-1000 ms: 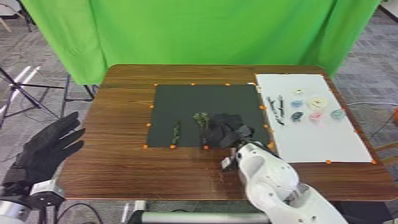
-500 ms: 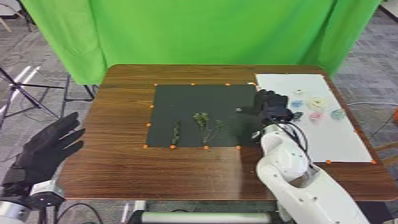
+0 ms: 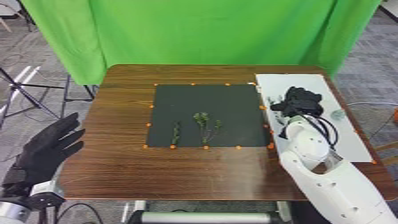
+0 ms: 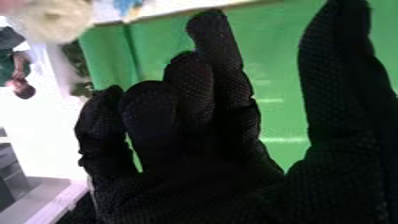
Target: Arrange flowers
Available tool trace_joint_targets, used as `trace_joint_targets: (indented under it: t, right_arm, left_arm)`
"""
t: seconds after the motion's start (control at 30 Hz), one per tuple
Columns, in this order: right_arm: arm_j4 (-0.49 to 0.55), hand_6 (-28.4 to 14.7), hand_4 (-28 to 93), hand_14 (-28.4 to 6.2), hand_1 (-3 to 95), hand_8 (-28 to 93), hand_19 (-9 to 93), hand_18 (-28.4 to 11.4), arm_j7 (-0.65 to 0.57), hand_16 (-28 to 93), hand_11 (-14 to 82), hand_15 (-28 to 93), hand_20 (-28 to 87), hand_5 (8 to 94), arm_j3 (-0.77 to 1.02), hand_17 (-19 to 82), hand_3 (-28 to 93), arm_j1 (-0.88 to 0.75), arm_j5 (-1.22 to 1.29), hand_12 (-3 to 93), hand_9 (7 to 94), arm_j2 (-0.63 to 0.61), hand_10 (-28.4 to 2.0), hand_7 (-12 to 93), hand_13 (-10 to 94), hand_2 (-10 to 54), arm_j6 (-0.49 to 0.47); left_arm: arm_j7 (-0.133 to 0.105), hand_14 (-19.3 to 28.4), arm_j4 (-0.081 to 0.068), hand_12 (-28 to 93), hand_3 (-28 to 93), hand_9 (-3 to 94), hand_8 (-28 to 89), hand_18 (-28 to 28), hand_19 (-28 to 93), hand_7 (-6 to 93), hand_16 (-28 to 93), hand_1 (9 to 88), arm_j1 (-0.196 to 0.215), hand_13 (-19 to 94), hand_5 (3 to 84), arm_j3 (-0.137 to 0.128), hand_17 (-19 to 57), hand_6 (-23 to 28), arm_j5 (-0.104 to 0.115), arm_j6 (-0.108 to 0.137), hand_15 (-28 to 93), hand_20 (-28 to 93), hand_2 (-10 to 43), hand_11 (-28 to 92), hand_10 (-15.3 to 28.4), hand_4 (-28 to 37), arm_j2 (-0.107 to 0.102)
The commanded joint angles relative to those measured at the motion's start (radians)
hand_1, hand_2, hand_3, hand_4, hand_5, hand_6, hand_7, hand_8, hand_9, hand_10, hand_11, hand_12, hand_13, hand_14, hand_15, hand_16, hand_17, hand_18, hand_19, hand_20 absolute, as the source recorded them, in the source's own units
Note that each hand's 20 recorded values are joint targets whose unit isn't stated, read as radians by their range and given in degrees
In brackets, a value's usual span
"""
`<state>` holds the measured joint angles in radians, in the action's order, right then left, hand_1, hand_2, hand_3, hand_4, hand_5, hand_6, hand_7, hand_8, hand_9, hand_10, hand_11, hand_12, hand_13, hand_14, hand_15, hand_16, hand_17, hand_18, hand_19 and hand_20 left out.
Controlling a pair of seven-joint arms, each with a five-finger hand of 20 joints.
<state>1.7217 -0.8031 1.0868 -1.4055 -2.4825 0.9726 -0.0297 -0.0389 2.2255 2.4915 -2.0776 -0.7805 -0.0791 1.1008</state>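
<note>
In the head view, my right hand is over the white sheet, covering most of the flower heads; a pale blue-green flower shows beside it. My left hand rests off the table's left side with straight fingers. Green stems lie on the black mat, with a thin green stem to their left. The right wrist view has my right hand with its fingers loosely extended and thumb apart, nothing held. A cream flower and a blue flower lie beyond the fingers.
Orange markers line the edges of the mat and the sheet on the brown table. A green curtain hangs behind the table's far edge. A tripod stands on the floor at the left.
My right hand has moved right from the mat's near right part, across its edge, to the flowers on the white sheet. The stems it covered are now visible. My left hand has stayed still.
</note>
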Motion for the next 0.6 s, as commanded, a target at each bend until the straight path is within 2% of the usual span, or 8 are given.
trace_joint_targets:
  t: [0.03, 0.43, 0.53, 0.6]
  right_arm:
    - [-0.048, -2.2, -28, -13.6, 33.5, -14, 79, -23.8, -0.006, 37, 60.7, 82, 58, 62.7, -0.016, 20, 57, -0.009, 0.003, 48.5, 62.8, -0.004, -13.7, 43, 56, -9.5, -0.018]
    - [-0.088, -2.0, -28, -13.4, 34.2, -14, 79, -23.7, 0.012, 37, 60.7, 82, 58, 63.1, -0.059, 20, 60, -0.001, 0.011, 47.8, 63.3, 0.005, -13.7, 43, 56, -9.5, -0.029]
    - [-0.097, -0.8, -28, -12.6, 36.7, -14, 80, -23.5, 0.017, 36, 60.7, 82, 58, 65.7, -0.072, 21, 67, 0.004, 0.038, 47.3, 66.3, 0.008, -12.9, 44, 59, -9.5, -0.042]
    - [-0.1, -0.4, -28, -11.9, 40.2, 4, 80, -23.4, 0.027, 37, 60.5, 82, 58, 67.1, -0.076, 22, 68, 0.001, 0.052, 47.3, 68.8, 0.01, -12.1, 44, 61, -9.5, -0.046]
  left_arm:
    - [0.004, 11.8, -0.001, 19, 70, 19.5, -10, 16.8, 34, 18.3, 7, 24.3, 0.006, 15, 26.1, 0.001, -10.2, 1.7, -0.002, -0.006, 19, 11, -6.7, 13, 9.2, -25.9, 0.01]
    - [0.017, 11.8, -0.006, 19, 70, 19.6, -10, 16.9, 34, 18.3, 7, 24.2, -0.003, 15, 26.1, 0.001, -10.1, 1.7, 0.0, -0.014, 19, 11, -6.6, 13, 9.2, -25.9, 0.004]
    - [0.018, 11.8, -0.006, 19, 70, 19.7, -10, 16.9, 34, 18.2, 7, 24.2, -0.004, 15, 26.2, 0.001, -10.1, 1.7, 0.001, -0.015, 19, 11, -6.5, 13, 9.2, -26.0, 0.003]
    - [0.019, 11.8, -0.008, 19, 69, 19.8, -10, 16.9, 34, 18.2, 7, 24.3, -0.007, 15, 26.2, 0.004, -10.1, 1.7, 0.002, -0.015, 19, 11, -6.1, 13, 9.2, -26.0, -0.003]
